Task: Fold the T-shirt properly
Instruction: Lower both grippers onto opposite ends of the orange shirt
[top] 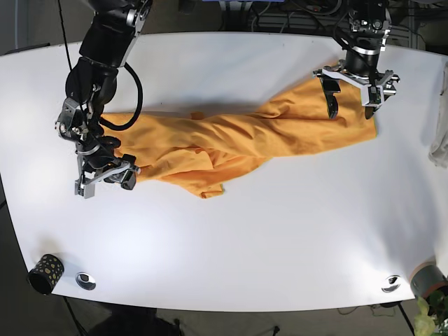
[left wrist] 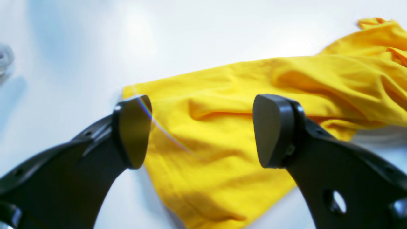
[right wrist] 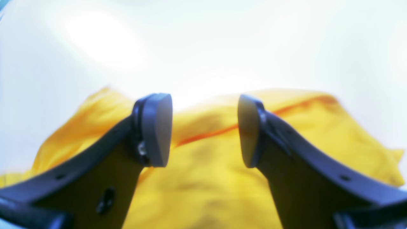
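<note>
T-shirt (top: 231,143): a yellow garment is seen crumpled into a long band on the white surface (top: 231,245), not yet spread flat or folded.
Long axis: the band runs across the base view from its left side, rising slightly toward the upper right, so each end lies under one arm.
Left tool (top: 352,89): it is held over the end at the base view's right; the jaws are spread wide and nothing is gripped. In the left wrist view a straight hemmed corner of cloth (left wrist: 133,90) lies just beside one fingertip, with the rest of the fabric trailing away between and past the jaws.
Right tool (top: 105,176): it is placed at the opposite end, low over the cloth edge; the jaws are apart and empty, with yellow fabric filling the gap below them in the blurred right wrist view. Contact with the cloth cannot be told.
Nearer arm: neither is favoured; each tool is set at its own end.
Coming move, as judged: both ends would be pinched and drawn apart along the long axis to flatten the bunched middle.
Risk: several layers may be caught at once.
</note>
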